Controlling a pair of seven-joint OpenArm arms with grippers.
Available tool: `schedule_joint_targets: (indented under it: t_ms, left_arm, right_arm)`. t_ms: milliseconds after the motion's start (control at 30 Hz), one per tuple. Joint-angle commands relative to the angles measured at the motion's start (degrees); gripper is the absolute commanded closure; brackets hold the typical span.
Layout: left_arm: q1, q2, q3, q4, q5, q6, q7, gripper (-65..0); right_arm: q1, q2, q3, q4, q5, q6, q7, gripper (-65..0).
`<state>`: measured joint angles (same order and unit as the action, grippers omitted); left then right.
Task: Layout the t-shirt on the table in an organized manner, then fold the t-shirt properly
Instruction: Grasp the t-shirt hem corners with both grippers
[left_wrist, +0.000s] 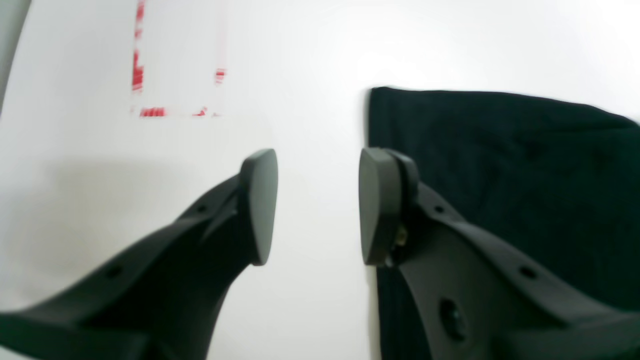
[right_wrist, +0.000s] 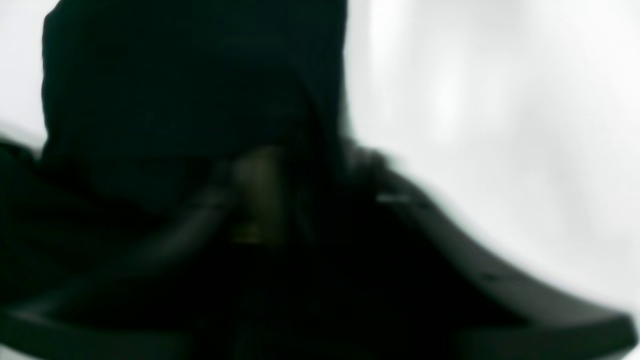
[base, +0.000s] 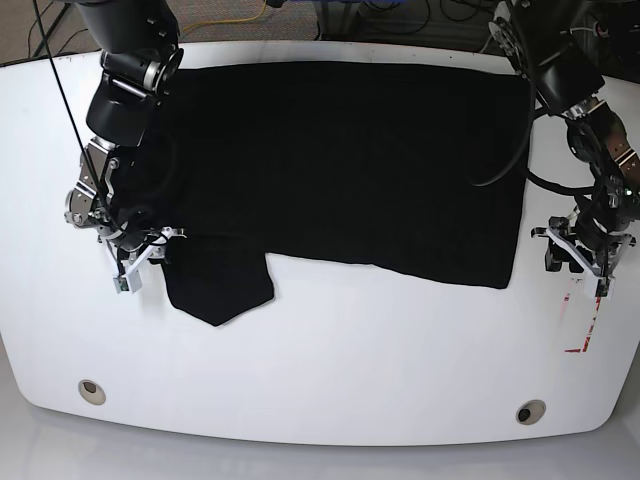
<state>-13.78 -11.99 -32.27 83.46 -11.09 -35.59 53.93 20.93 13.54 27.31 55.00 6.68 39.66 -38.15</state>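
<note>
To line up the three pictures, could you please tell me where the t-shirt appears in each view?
Left wrist: the t-shirt fills the right half, beside the left gripper.
Right wrist: blurred black cloth, upper left and centre.
Base: spread across the upper middle of the table.
Shared landmark: the red-outlined mark, upper left in the left wrist view, far right in base.

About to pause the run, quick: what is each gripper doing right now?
Left gripper: open, holding nothing, beside the t-shirt edge.
Right gripper: at the t-shirt's sleeve; too blurred to tell whether it is closed on the fabric.
</note>
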Motion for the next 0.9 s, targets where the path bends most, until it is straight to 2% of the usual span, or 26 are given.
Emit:
schedule_joint_targets:
  t_ms: [0, 100, 233, 300, 433, 500, 867]
  left_arm:
    - [-3.4, -0.8, 0.0, -3.3, -0.8, -0.1, -1.7, -25.6]
    - [-5.3, -1.8, -0.1, -7.1, -0.8, -0.1, -2.3, -25.6]
    - [-7.1, -2.2, 0.1, -13.3, -0.7, 1.4, -5.9, -26.2]
    - [-7.9, -2.2, 0.1, -16.1, -0.7, 2.3, -7.1, -30.0]
    - [-9.8, -2.3, 0.1, -21.2, -0.7, 3.4, -8.0, -42.2]
    - [-10.4, -2.3, 0.1, -22.7, -0.7, 3.9, -8.1, -44.7]
    - [-10.8, -1.9, 4.1, -23.4, -1.1, 4.2, -8.1, -44.6]
  right_arm:
    - [1.1, 0.7, 0.0, 0.6, 0.2, 0.3, -0.1, -9.2]
    - [0.9, 0.7, 0.0, 0.6, 0.2, 0.3, -0.1, -9.2]
    - [0.8, 0.7, 0.0, 0.6, 0.2, 0.3, -0.1, -8.7]
    - [0.8, 0.7, 0.0, 0.6, 0.2, 0.3, -0.1, -8.7]
    - [0.8, 0.7, 0.0, 0.6, 0.2, 0.3, -0.1, -8.7]
    - [0.8, 0.7, 0.0, 0.6, 0.2, 0.3, -0.2, -8.7]
    - [0.7, 0.7, 0.0, 0.6, 0.2, 0.3, -0.3, -8.7]
